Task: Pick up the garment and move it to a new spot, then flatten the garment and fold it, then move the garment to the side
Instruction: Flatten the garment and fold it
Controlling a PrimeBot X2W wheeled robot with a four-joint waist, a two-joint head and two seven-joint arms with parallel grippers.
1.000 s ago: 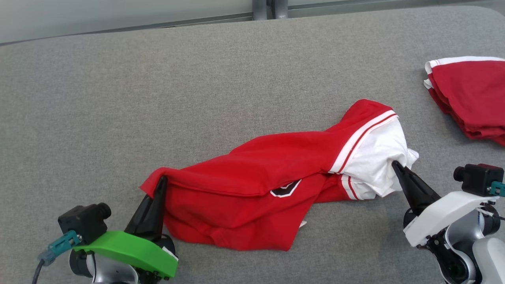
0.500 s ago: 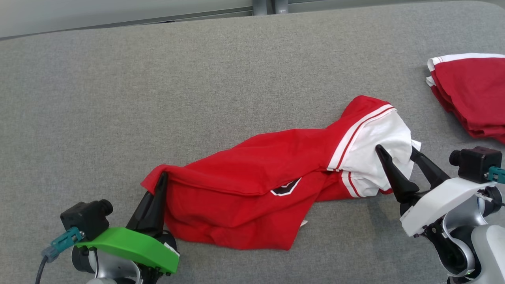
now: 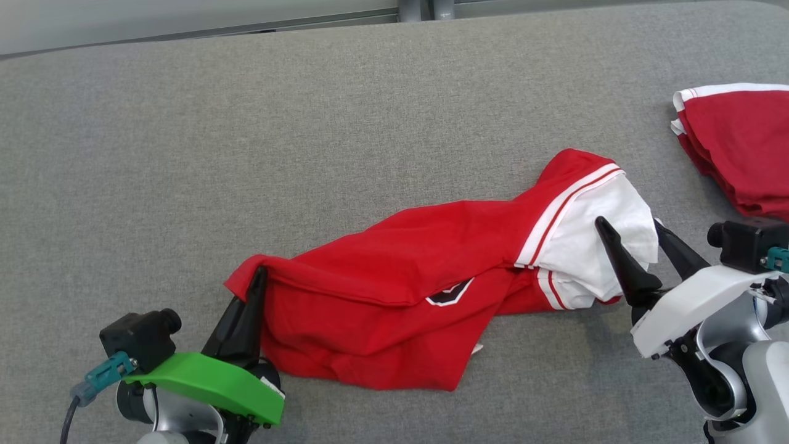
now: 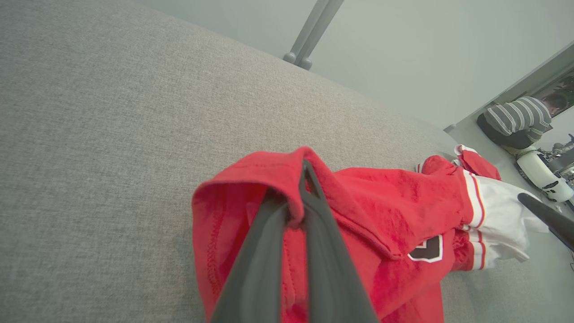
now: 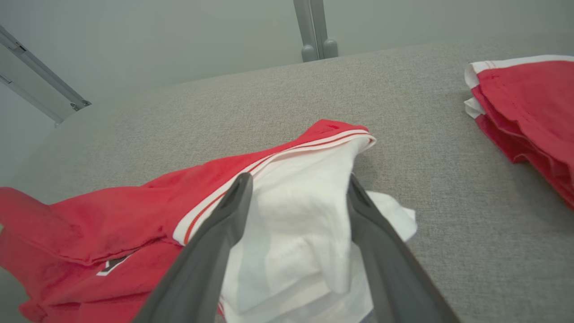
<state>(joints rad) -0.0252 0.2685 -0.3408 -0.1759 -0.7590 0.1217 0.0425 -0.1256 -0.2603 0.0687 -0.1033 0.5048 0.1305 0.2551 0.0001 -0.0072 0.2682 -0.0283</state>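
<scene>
Red garment (image 3: 394,290): crumpled in a long ridge on the grey table (image 3: 308,123), running from near left toward the right. White sleeve part (image 3: 592,259) with red-and-white stripes at the right end; dark badge (image 3: 448,294) at the middle fold. Lower layers bunched on the near side.

Left pincer (image 3: 261,274): together, clamped on the red hem at the garment's left end. Seen from the left wrist, hem edge folded over the shut tips and lifted slightly off the table.

Right pincer (image 3: 627,222): apart, one finger on each side of the white sleeve part, tips pointing far. White cloth bunched between the fingers (image 5: 224,224), not pinched. Cannot tell whether the pads press against it.

Folded red pile (image 3: 739,148) with white trim: far right on the table, well apart from the garment, partly cut off by the picture's edge.

Person in a striped top (image 4: 515,119): in the left wrist view, beyond the table's right end, small and turned away.

Grey posts (image 3: 425,9) behind the far table edge, near the middle.
</scene>
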